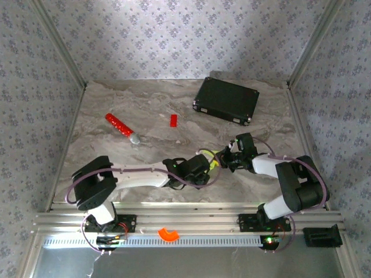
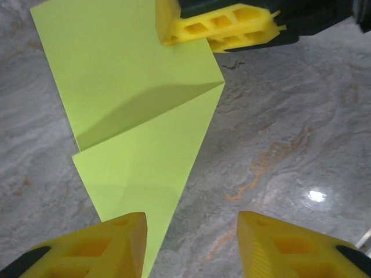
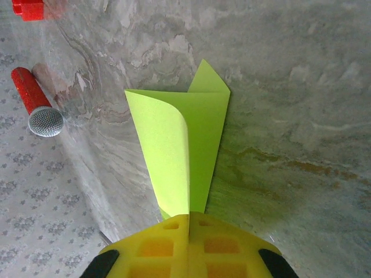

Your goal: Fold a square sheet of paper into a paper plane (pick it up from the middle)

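currently the right gripper (image 3: 188, 225) is clamped closed on one end of the partly folded lime sheet of paper (image 3: 188, 136), which lies on the marble table (image 2: 290, 116) between the two arms. the left gripper (image 2: 191, 234) hangs with jaws apart, one finger just beside the sheet's pointed end.

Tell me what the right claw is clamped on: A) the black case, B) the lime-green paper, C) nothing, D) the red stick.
B: in the right wrist view the right claw is closed tight on the narrow end of the folded lime-green paper.
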You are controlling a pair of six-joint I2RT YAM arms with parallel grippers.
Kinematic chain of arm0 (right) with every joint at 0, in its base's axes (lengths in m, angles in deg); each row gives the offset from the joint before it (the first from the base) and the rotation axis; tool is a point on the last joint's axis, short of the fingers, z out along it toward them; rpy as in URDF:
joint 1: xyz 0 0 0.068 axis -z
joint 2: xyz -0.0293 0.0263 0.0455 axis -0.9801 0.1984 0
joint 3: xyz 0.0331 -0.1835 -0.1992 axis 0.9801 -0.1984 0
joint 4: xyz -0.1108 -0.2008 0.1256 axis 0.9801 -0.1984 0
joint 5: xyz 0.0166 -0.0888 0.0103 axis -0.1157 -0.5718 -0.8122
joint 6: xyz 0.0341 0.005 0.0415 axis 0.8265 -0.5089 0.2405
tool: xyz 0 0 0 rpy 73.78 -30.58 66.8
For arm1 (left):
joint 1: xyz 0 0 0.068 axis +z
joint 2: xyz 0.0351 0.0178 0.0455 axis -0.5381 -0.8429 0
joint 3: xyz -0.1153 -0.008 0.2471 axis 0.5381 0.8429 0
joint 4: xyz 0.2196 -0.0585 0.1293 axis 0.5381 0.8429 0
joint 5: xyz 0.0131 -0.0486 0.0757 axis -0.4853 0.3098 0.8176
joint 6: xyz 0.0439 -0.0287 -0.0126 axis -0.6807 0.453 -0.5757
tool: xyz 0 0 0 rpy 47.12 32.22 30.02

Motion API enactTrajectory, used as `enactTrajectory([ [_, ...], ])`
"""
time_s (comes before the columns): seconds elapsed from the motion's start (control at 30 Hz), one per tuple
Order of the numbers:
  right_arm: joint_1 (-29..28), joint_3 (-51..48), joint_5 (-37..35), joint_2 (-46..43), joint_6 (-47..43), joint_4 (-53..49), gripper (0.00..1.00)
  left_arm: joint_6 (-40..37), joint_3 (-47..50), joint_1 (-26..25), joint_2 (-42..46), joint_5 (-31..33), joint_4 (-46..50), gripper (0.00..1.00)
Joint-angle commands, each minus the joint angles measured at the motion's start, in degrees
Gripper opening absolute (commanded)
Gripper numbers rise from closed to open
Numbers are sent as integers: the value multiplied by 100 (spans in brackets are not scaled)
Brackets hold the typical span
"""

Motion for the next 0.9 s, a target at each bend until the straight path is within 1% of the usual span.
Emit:
enactTrajectory([
  [0.0, 35, -72, -33, -104, 197, 116, 0, -422, -390, -152, -309, 660, 718, 46],
  [0.33, 38, -58, -4, -115, 322, 201, 0, -553, -1005, -658, -1010, 1986, 1548, 46],
  [0.4, 32, -57, 0, -115, 321, 179, 0, -543, -1040, -697, -1089, 2112, 1607, 45],
  [0.67, 33, -57, 0, -116, 316, 172, 0, -508, -1031, -722, -1222, 2226, 1635, 43],
  [0.73, 25, -55, -4, -118, 327, 179, 0, -473, -1015, -729, -1225, 2370, 1649, 42],
  [0.87, 26, -48, 17, -114, 340, 193, 0, -459, -989, -734, -1226, 2397, 1641, 40],
])
